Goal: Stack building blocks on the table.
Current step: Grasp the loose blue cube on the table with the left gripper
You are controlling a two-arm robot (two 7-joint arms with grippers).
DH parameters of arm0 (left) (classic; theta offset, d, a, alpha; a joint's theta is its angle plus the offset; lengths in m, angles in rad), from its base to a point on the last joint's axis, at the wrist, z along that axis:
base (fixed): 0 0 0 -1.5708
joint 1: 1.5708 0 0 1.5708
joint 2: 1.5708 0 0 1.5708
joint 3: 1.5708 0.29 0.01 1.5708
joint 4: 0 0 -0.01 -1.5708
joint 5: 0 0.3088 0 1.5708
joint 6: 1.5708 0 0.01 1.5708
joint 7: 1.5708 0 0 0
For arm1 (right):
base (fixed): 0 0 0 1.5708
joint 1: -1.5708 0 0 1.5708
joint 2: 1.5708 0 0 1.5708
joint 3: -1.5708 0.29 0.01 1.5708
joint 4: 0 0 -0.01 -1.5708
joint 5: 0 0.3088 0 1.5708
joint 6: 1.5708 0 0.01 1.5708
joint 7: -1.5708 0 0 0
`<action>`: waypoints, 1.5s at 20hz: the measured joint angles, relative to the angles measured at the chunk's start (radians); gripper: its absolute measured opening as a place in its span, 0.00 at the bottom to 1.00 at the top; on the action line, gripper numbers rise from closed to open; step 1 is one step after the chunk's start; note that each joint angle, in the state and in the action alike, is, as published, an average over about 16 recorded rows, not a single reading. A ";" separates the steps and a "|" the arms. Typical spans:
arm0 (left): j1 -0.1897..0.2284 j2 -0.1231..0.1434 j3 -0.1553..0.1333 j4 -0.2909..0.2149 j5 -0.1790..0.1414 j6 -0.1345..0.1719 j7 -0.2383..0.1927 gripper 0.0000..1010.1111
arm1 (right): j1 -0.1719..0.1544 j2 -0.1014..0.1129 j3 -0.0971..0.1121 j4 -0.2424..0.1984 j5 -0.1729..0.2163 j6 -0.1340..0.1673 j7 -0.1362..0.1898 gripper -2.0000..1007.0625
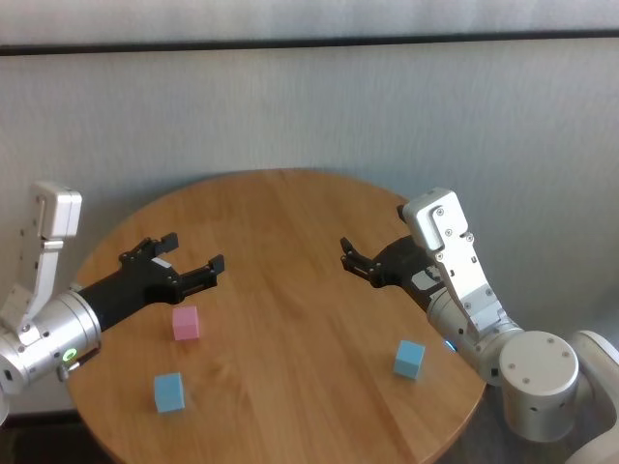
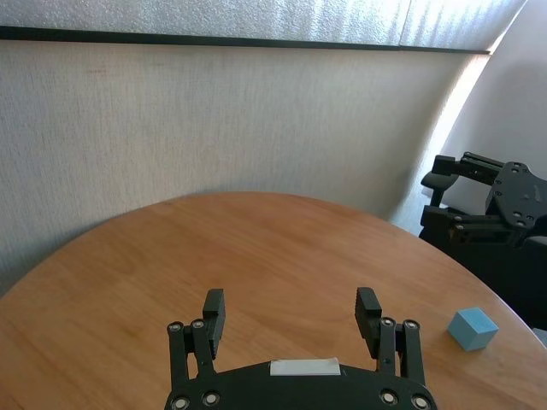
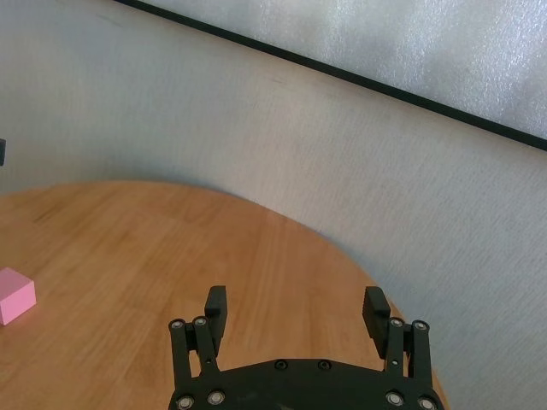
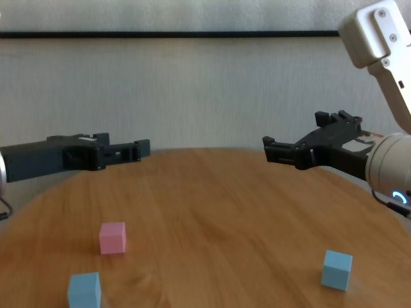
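On the round light-brown wooden worktop point(image 1: 290, 367), three small matte cubes lie apart, unstacked: a light blue cube point(image 1: 169, 392) nearest left, another light blue cube point(image 1: 409, 359) right, a pink cube point(image 1: 186, 323) behind the first. Beyond them, the left pincer point(image 1: 193, 259) and right pincer point(image 1: 350, 257) hover wide open, empty.

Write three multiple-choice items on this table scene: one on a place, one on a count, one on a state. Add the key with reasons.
1. Where is the pink block?
A. On the table, by the left gripper
B. Under the right gripper
C. On top of a blue block

2. How many blue blocks lie on the table?
A. One
B. Two
C. Three

3. How do the grippers stand?
A. Both shut on blocks
B. Left open, right shut
C. Both open, holding nothing

Key: 1 A, the pink block sits just below the left gripper in the head view. 2 B, one blue block near left, another near right. 3 C, both wrist views show spread, empty fingers.
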 joint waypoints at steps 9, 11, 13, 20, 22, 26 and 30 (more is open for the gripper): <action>0.000 0.000 0.000 0.000 0.000 0.000 0.000 0.99 | 0.000 0.000 0.000 0.000 0.000 0.000 0.000 0.99; 0.000 0.000 0.000 0.000 0.000 0.000 0.000 0.99 | 0.000 0.000 0.000 0.000 0.000 0.000 0.000 0.99; 0.000 0.000 0.000 0.000 0.000 0.000 0.000 0.99 | 0.000 0.000 0.000 0.000 0.000 0.000 0.000 0.99; 0.000 0.000 0.000 0.000 0.000 0.000 0.000 0.99 | 0.000 0.000 0.000 0.000 0.000 0.000 0.000 0.99; 0.000 0.000 0.000 0.000 0.000 0.000 0.000 0.99 | 0.000 0.000 0.000 0.000 0.000 0.000 0.000 0.99; 0.001 0.001 0.000 -0.001 0.000 0.001 -0.001 0.99 | 0.000 0.000 0.000 0.000 0.000 0.000 0.000 0.99; 0.013 0.010 0.000 -0.022 -0.011 0.015 -0.016 0.99 | 0.000 0.000 0.000 0.000 0.000 0.000 0.000 0.99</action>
